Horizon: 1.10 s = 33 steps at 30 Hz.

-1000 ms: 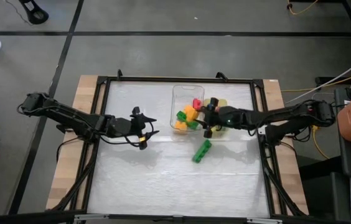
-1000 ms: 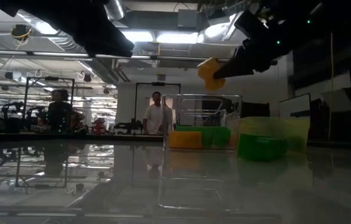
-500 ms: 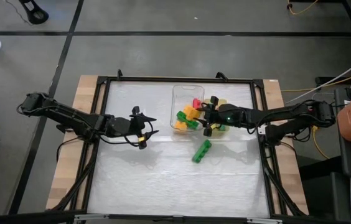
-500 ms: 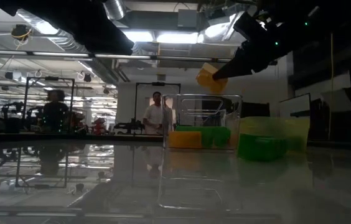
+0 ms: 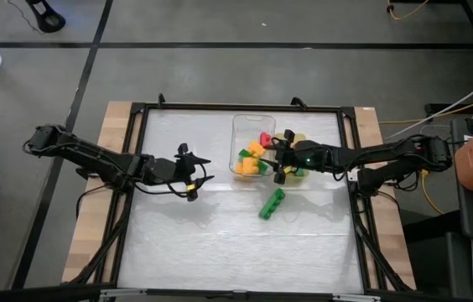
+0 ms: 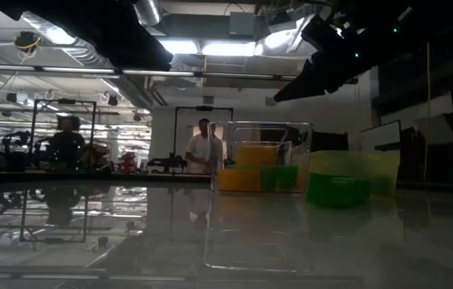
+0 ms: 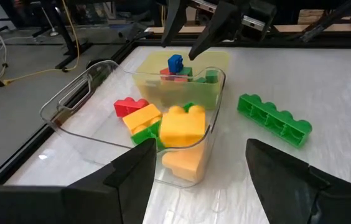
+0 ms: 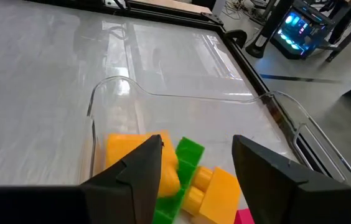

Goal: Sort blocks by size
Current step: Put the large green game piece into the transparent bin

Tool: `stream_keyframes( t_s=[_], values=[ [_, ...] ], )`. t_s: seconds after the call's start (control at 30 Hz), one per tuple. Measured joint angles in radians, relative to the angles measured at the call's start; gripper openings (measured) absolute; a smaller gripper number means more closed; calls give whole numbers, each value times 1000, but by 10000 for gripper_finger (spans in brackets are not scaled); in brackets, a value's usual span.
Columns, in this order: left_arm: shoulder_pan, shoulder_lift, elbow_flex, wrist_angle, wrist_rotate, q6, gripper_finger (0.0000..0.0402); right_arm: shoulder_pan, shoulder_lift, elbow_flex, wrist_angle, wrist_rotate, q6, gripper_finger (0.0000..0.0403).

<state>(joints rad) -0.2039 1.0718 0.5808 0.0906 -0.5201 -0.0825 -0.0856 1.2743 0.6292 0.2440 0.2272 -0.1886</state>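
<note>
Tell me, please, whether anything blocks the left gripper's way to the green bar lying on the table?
Nothing visible does. The left gripper hangs open, and only bare table lies between it and the green bar. The clear tray stands off to the side.

Several blocks [image 5: 253,159] lie in the tray [image 5: 238,126] at mid-surface [image 5: 220,243]; a second tray [image 7: 216,61] touches its right side, apparently holding smaller blocks. One long bar [image 5: 272,203] lies just outside them.
</note>
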Motion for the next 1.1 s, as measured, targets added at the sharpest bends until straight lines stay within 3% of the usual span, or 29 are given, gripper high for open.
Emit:
stream_keyframes(
  t_s=[0.13,0.4,0.73,0.87,1.1],
  values=[
    [0,0,0,0,0,0,235,1,-5,16,-23,-26,1,196],
    [-1,0,0,0,0,-34,235,93,-27,159,-247,-359,-107,195],
    [0,0,-1,5,0,-24,235,256,61,169,-418,-336,-184,195],
    [0,0,-1,4,1,-26,235,265,134,169,-431,-293,-180,195],
    [0,0,-1,3,3,-26,235,262,234,169,-437,-311,-151,195]
  ],
)
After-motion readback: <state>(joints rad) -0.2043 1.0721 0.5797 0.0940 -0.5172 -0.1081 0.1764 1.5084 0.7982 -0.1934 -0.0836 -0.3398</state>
